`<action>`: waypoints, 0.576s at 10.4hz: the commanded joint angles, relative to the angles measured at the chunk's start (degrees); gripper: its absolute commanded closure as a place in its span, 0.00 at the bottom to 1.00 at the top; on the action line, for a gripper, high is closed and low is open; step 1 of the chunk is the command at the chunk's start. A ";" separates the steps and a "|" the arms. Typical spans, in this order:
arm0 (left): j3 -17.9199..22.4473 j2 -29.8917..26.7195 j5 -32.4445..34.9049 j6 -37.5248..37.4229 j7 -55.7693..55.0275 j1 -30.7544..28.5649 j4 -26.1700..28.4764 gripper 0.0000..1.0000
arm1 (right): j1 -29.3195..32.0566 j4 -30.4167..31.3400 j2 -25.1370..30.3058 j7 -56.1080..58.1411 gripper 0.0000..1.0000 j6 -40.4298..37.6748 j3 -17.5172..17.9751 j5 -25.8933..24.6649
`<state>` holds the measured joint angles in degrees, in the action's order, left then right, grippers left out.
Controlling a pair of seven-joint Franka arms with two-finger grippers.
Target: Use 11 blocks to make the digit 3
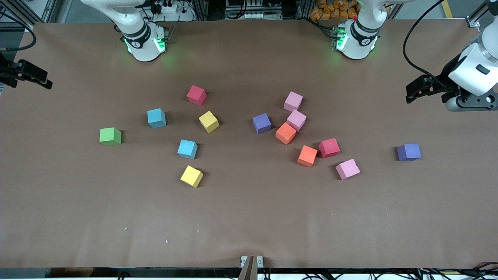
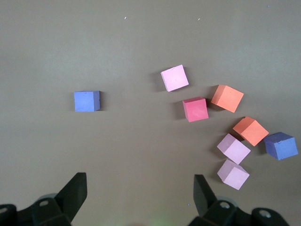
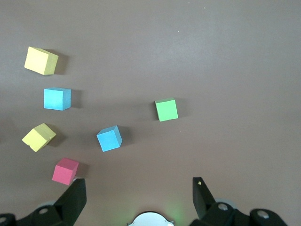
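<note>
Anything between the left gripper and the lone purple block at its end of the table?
Nothing visible. The left gripper hangs open above bare table, and the purple block sits alone, apart from the pink block and its cluster.

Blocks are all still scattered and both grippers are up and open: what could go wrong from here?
The orange block touches a pink block, and another orange sits against a red; fingers going down there may knock the neighbour. The green cube lies apart from them and is unlikely to be picked by mistake.
</note>
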<state>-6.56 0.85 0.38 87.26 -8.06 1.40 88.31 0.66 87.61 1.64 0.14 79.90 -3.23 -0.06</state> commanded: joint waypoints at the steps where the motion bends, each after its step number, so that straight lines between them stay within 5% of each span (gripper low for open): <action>1: -0.29 0.20 0.77 -1.57 -0.73 -0.09 -1.30 0.00 | 2.06 -1.47 -1.02 0.65 0.00 -0.71 1.82 0.94; 6: -0.82 0.55 0.59 -1.57 -1.08 0.61 -1.13 0.00 | 1.89 -1.47 -0.67 0.38 0.00 -1.33 2.09 0.94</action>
<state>-7.01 0.89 0.38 86.89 -8.06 1.61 88.30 1.01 87.35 1.09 0.20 79.64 -2.29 -0.06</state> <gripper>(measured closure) 0.000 0.000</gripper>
